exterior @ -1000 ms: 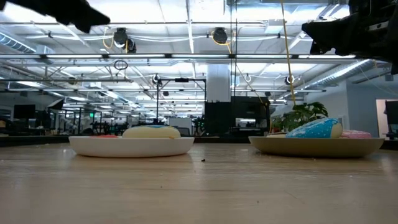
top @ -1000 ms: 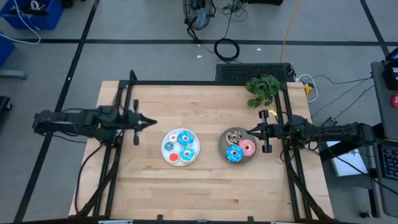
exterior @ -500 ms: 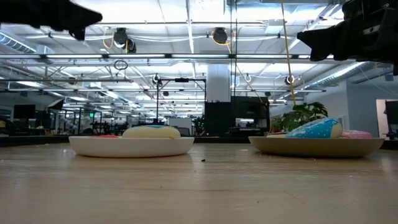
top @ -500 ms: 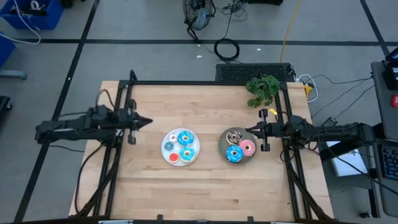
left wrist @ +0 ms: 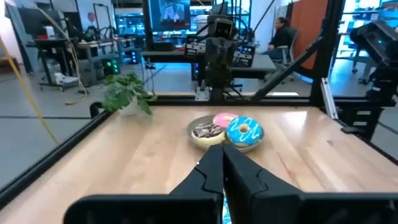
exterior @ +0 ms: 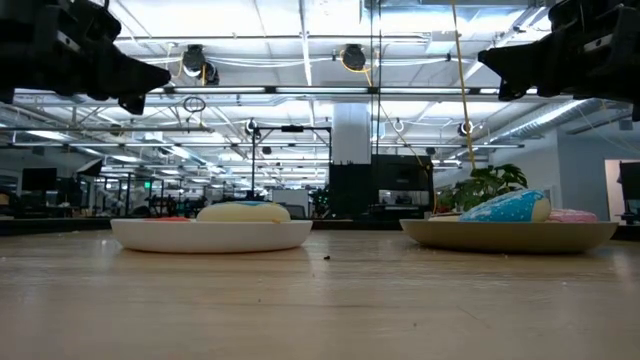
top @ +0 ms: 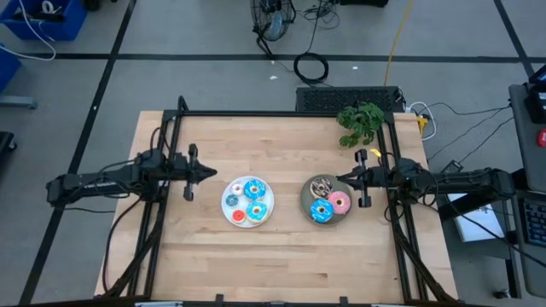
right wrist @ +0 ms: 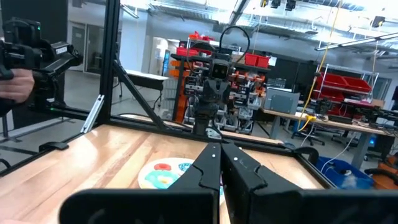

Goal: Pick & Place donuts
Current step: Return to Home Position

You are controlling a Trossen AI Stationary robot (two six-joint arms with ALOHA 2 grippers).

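Standing beside the table (top: 281,264), I saw both arms reaching in from opposite ends, each held well above the wood. The left gripper (top: 207,173) had its two fingers (left wrist: 205,180) pressed together with nothing between them. A little ahead of its tips and off to one side sat the white plate (top: 270,201), which it did not touch. Five donuts (top: 253,189) lay on that plate, the two largest of them iced blue. Beside them were a small white donut (top: 230,201), a small blue donut (top: 255,210) and a small red donut (top: 239,217), the last lying farthest from the gripper.

The right gripper (top: 342,179) pointed back toward the left one across the table, and its fingers (right wrist: 239,171) were likewise closed on nothing. It hung over the rim of the grey plate (top: 304,201), so the plate lay beneath and just ahead of its tips. Three bigger donuts filled that plate, crowded close together. A brown sprinkled donut (top: 321,186) lay directly ahead of the tips, a pink donut (top: 339,203) almost under them, and a big blue donut (top: 321,211) beside the pink one.

From table height both plates rested flat and apart from each other, with the grippers high above them. Off to the right gripper's side, at the table's edge, stood a leafy green plant (top: 361,122).
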